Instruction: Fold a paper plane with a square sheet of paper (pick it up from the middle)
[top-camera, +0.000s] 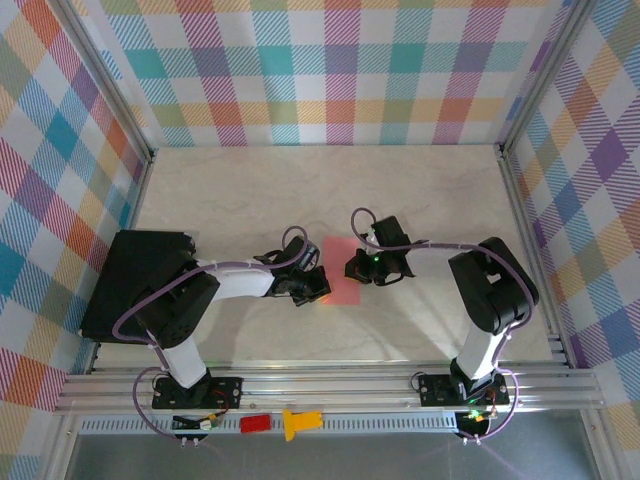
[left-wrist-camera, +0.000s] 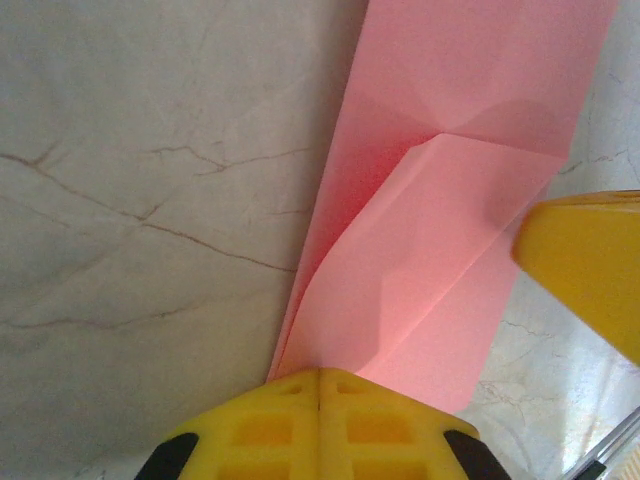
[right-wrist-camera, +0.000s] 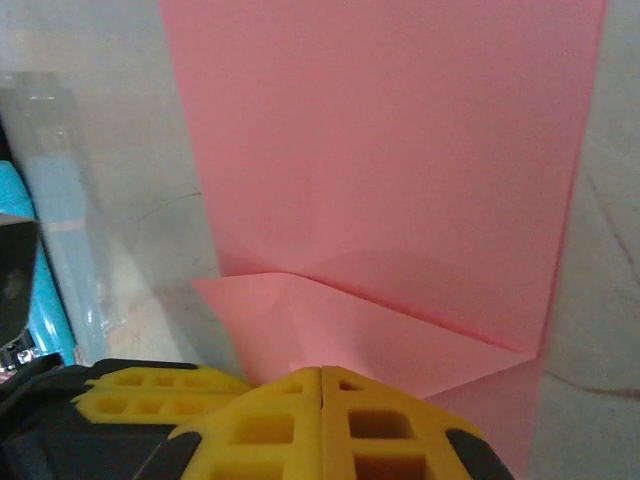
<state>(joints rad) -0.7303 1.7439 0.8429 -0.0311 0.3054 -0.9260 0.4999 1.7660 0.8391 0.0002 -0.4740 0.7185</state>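
Near rail: a red block (top-camera: 255, 423) and a yellow piece (top-camera: 298, 423) lie side by side, well apart from the work (neither is wanted here).
Left gripper (top-camera: 318, 287) (left-wrist-camera: 320, 378): set at the near left corner of the sheet of paper (top-camera: 342, 255). Its fingertips (left-wrist-camera: 270, 420) are pressed together, and the raised paper edge runs in between them, so a pinch on the paper is judged.
Right gripper (top-camera: 356, 267) (right-wrist-camera: 320, 378): set at the sheet's right edge. Its fingertips (right-wrist-camera: 380, 420) are likewise pressed together, with the peak of a lifted flap (right-wrist-camera: 380, 330) standing clear of them.
Step in hand: a corner fold is judged to be under way, as the flap is raised off the strip and not yet creased flat.
Doing it well: the flap's edge should be brought to the centre line before any pressing. One pinch should be kept as an anchor while the other lays the flap down. The thin paper should be drawn, not pushed, lest it buckle.
Position: the sheet lies on the pale table (top-camera: 250, 190), between the two grippers, already folded to a narrow strip.
Long axis: it runs near to far, away from the arm bases.
Heading: none can be given yet, as the far end is seen square and no nose is formed.
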